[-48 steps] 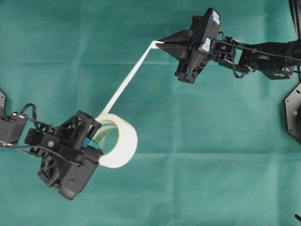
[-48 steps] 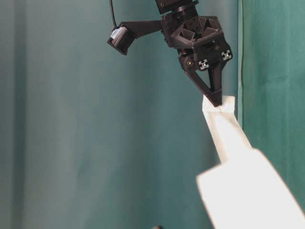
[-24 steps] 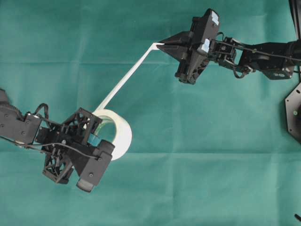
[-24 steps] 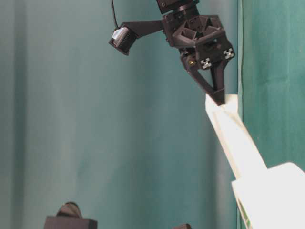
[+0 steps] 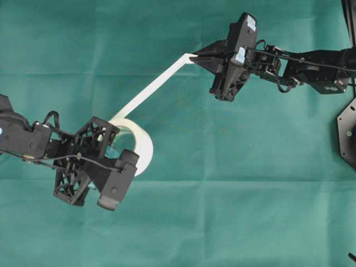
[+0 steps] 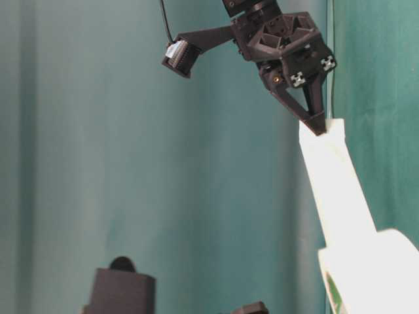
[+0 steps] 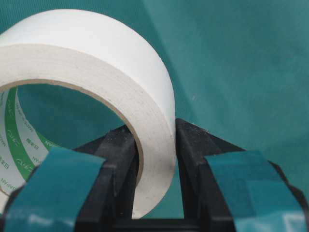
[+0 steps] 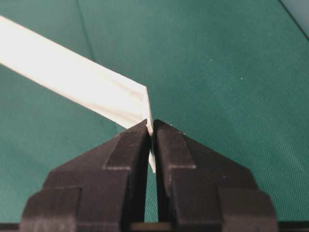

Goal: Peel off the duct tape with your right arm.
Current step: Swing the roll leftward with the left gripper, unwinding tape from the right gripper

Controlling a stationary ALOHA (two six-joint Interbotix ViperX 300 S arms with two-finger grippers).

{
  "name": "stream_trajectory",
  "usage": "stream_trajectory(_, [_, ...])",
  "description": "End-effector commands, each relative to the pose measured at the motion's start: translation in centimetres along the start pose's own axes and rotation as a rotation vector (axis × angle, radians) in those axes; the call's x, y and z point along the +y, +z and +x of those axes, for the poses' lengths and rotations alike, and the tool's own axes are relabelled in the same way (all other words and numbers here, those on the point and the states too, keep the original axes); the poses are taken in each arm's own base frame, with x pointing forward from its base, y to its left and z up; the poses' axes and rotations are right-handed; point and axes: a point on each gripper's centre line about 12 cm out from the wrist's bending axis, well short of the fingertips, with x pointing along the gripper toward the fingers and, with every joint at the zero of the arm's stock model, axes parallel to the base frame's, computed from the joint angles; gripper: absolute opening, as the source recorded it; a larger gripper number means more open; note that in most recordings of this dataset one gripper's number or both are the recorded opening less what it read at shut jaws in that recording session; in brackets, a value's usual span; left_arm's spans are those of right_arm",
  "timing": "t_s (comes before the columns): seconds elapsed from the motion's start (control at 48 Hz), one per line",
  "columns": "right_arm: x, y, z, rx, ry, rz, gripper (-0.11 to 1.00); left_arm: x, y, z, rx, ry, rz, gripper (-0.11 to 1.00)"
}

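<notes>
White duct tape (image 5: 142,146) stands on edge between the teal-taped fingers (image 7: 53,186) of the left end effector (image 5: 114,151), which is clenched on the roll's wall, one finger inside the green-printed core and one outside. From the roll a loose strip (image 5: 153,89) runs taut, up and away to the right end effector (image 5: 192,56). Its two plain black fingers (image 8: 128,152) are pinched together on the strip's very end, with the tape edge caught between their tips. Below both arms lies the bench under a green cloth (image 5: 233,194).
</notes>
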Motion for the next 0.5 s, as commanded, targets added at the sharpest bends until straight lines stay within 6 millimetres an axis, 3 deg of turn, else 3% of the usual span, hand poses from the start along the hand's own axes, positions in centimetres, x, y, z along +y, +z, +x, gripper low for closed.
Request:
stream_trajectory(0.0, [-0.2, 1.3, -0.5, -0.040, -0.001, -0.001, -0.09, 0.4, 0.1, -0.5, -0.008, 0.007, -0.012, 0.21])
stream_trajectory(0.48, [0.0, 1.1, -0.7, -0.016, 0.015, -0.035, -0.09, 1.4, -1.9, 0.0, 0.039, 0.016, -0.052, 0.21])
